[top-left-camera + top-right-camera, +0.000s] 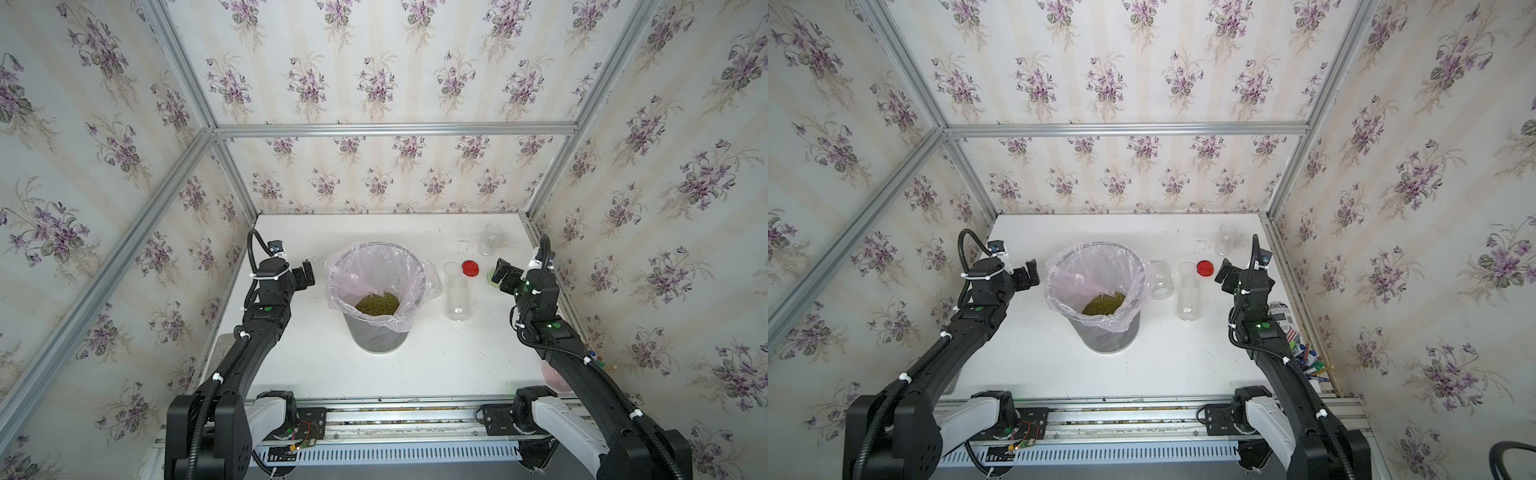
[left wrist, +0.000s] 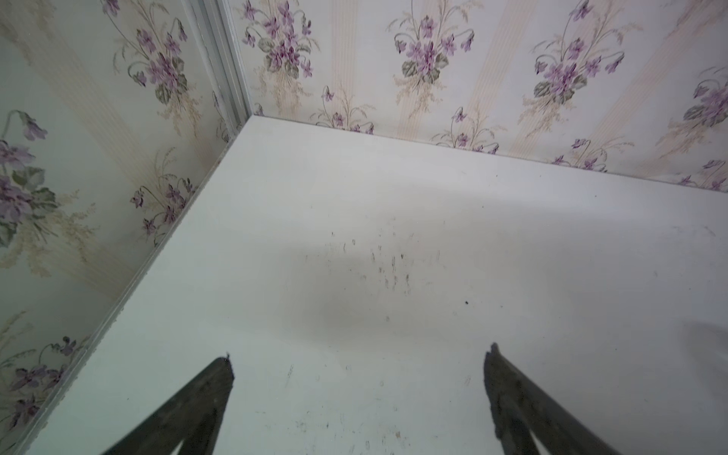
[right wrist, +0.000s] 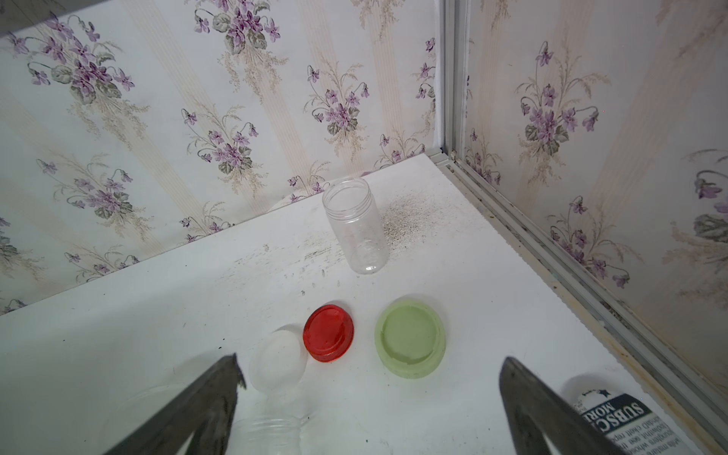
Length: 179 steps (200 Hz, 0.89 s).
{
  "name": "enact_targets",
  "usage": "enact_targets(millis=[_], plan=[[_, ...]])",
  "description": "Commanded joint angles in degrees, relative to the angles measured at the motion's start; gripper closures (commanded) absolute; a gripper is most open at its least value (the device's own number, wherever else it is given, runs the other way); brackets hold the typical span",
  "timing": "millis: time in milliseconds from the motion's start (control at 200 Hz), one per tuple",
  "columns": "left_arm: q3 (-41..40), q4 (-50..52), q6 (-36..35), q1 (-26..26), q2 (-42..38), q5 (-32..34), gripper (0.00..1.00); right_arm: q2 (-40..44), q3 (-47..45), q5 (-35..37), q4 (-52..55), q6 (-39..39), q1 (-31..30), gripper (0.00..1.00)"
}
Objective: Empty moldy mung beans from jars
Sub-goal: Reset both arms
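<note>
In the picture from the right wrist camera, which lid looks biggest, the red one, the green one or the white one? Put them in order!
1. green lid: plainly the largest.
2 and 3. white lid and red lid: they look about alike, and the white one lies nearer the camera, so I will not rank them.

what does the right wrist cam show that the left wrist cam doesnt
Right wrist only: an upright lidless jar, part of a second jar, red lid, green lid, white lid, the edge of a printed can.
Both: the scuffed white table, floral wallpaper, and the right gripper or left gripper, jaws wide apart, holding nothing.
</note>
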State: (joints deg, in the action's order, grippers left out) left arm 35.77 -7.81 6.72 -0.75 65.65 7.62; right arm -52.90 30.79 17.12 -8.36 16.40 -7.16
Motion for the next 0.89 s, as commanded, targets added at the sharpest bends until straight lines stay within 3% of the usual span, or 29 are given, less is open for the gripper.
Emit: enact_targets(millis=[0,295,525,610,704,784,889], plan=[[-2.87,-7.35,-0.25,0.05,1.22,-1.97,0.00,0.38,-0.66,-0.34,-2.39,0.56,0.30,0.00],[-13.21,-30.87,-3.66,0.17,10.35,-8.69,0.00,-0.01,-2.13,-1.04,-4.10,0.95,1.35,0.00],[-18.38,-44.03,-3.88,1.16,15.19,-6.23,0.00,1.24,-4.48,-0.41,-6.63,1.17,2.09,0.00],[-18.94,-51.98,-4.11,1.11,22.17,-7.00,0.01,1.75,-6.46,0.38,-8.96,1.19,2.36,0.00],[-16.18,-42.28,-4.71,1.31,19.70,-7.79,0.00,1.59,-7.58,0.16,-10.14,1.35,3.05,0.00],[-15.50,-43.97,-4.91,1.83,21.40,-6.84,0.00,1.52,-8.56,1.17,-11.41,0.83,3.45,0.00],[-12.79,-37.85,-6.41,3.96,20.92,-3.91,0.00,1.80,-13.31,1.10,-19.57,-2.00,3.85,0.00]])
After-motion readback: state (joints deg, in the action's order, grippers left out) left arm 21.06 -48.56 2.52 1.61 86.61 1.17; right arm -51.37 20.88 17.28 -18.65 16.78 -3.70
